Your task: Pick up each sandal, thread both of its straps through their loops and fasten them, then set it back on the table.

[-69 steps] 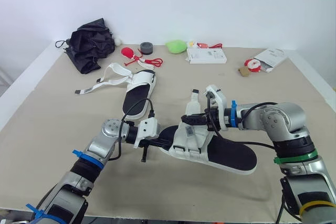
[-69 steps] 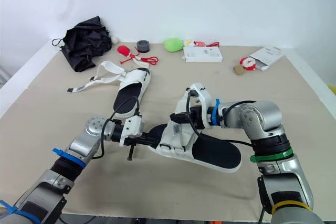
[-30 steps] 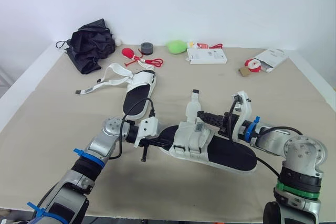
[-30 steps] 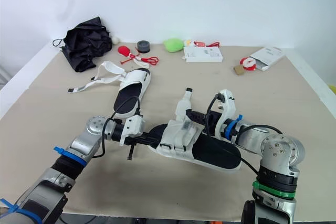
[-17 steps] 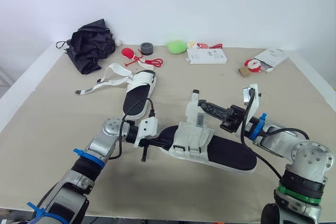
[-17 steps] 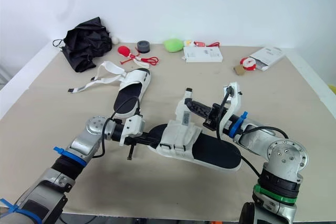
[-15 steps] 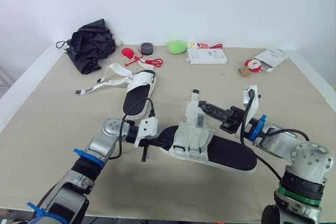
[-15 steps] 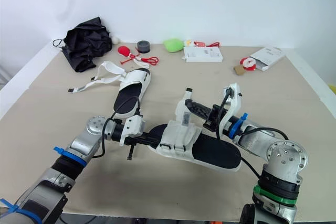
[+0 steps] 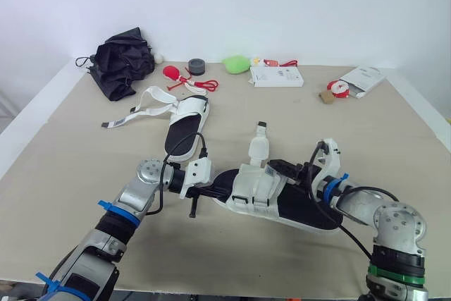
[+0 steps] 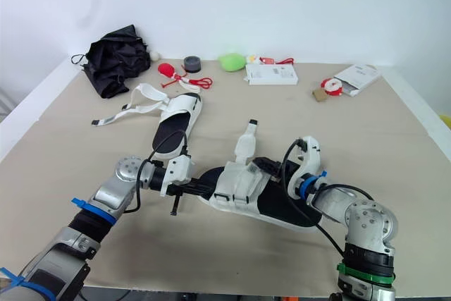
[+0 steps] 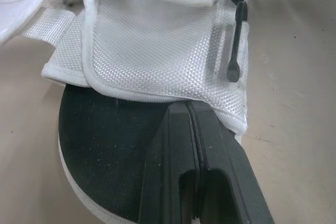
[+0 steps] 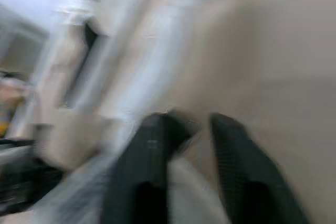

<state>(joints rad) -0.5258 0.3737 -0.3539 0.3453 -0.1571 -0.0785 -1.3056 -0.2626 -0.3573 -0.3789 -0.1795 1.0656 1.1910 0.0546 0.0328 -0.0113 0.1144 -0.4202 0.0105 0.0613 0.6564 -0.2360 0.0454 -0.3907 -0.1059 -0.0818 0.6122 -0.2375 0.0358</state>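
The near white sandal [image 9: 310,213] with a black footbed lies mid-table, toe toward my left arm. My left gripper [image 9: 215,189] is shut on its toe edge; the left wrist view has the two fingers [image 11: 173,145] pressed together over the black sole [image 11: 105,145], under the white mesh upper [image 11: 157,45]. One strap [image 9: 258,147] stands up free above the upper. My right gripper [image 9: 277,168] lies low over the footbed beside the upper, its fingers [image 12: 152,145] apart in a blurred right wrist view. The second sandal [image 9: 187,123] lies farther back left, its straps [image 9: 144,106] loose.
Along the back of the table lie a black folded umbrella [image 9: 123,58], a red object with cord [image 9: 172,70], a grey tape roll [image 9: 196,65], a green lump [image 9: 237,62], a white box [image 9: 277,75] and a white packet [image 9: 363,78] beside a red-and-white item [image 9: 340,87].
My right gripper has moved sideways from beside the raised strap to over the sandal's footbed, and the strap now stands alone. The left arm and the sandal have stayed put.
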